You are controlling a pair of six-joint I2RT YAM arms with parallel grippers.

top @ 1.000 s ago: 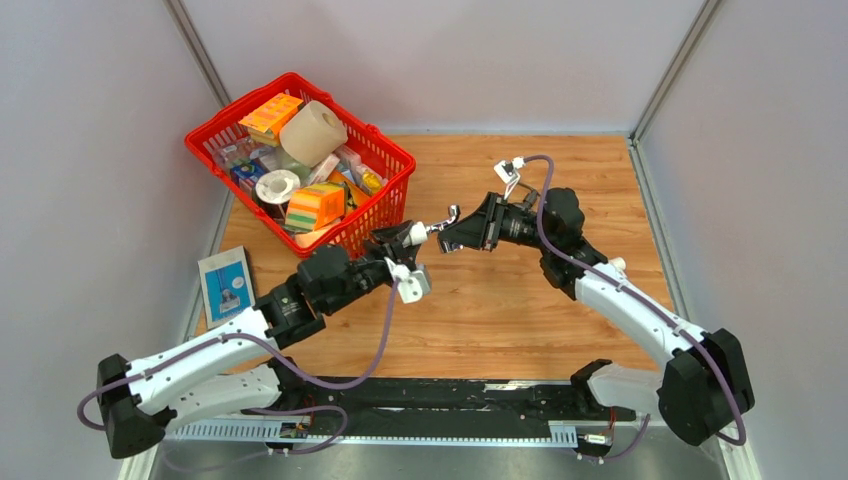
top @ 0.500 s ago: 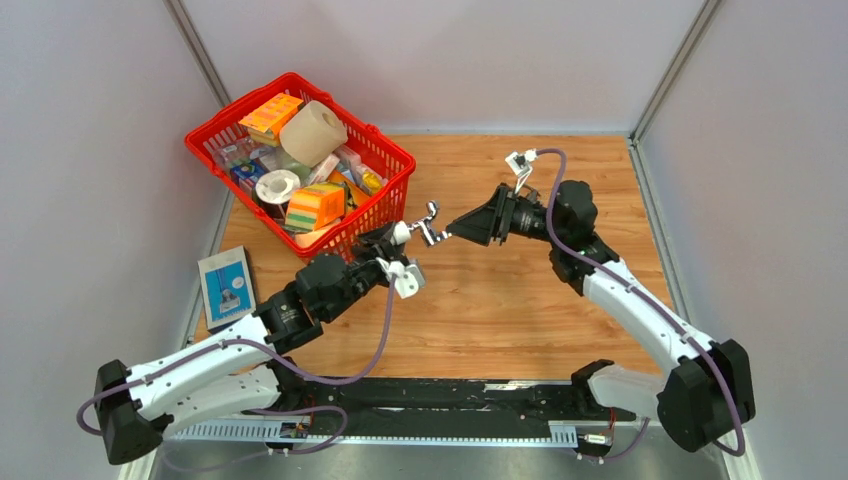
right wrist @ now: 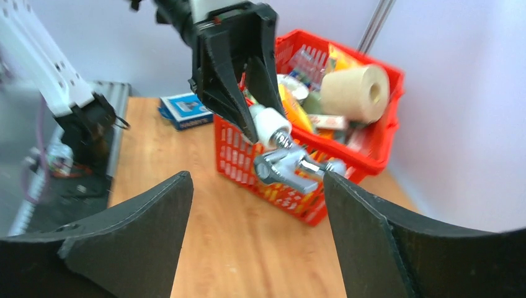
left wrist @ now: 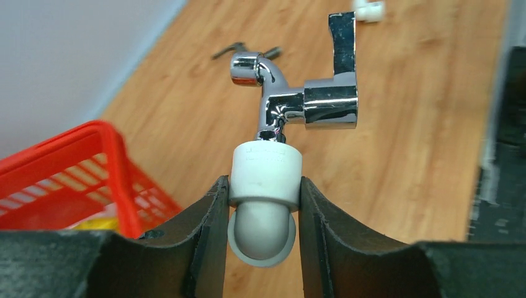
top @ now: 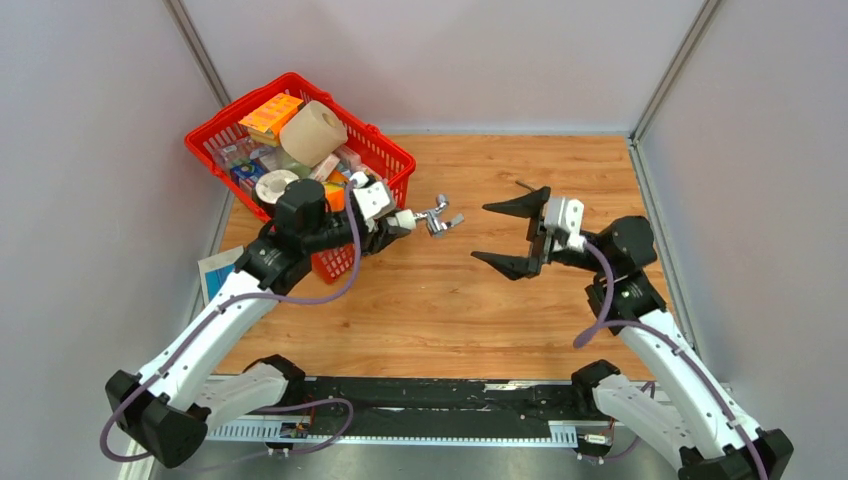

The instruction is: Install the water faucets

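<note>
Table (top: pixel 450 310) is boxed in by walls on the left, far and right sides, with a black rail (top: pixel 450 395) along the near edge. A red basket (top: pixel 238 106) fills the upper left corner, while the centre and right of the wood are open. The left arm runs from lower left diagonally up past the basket's near right corner, wrist turned toward frame right, fingers roughly level. The left gripper (top: pixel 400 220) is clamped on a white fitting (left wrist: pixel 265 174), both pads flat on its sides. The silver faucet (top: pixel 437 217) sticks out of that fitting, off the table, just right of the basket. The right arm comes up from lower right, elbow near the right wall, hand pointing at frame centre. The right gripper (top: pixel 480 232) has its jaws wide apart with nothing between them, one finger above the other in the top view. Its tips are near the silver faucet but not touching. In the right wrist view the fingers frame the left gripper and faucet, with the basket behind. Count: 2 arms, 1 basket, 1 blue booklet (right wrist: pixel 186 110) at the table's left edge, partly under the left arm. There are 2 faucets, and the dark faucet (left wrist: pixel 239 48) lies on the wood at the far side, blurred, well apart from both hands. There are 2 fittings, and the second fitting (left wrist: pixel 369 9) is loose at the top edge of the left wrist view.
</note>
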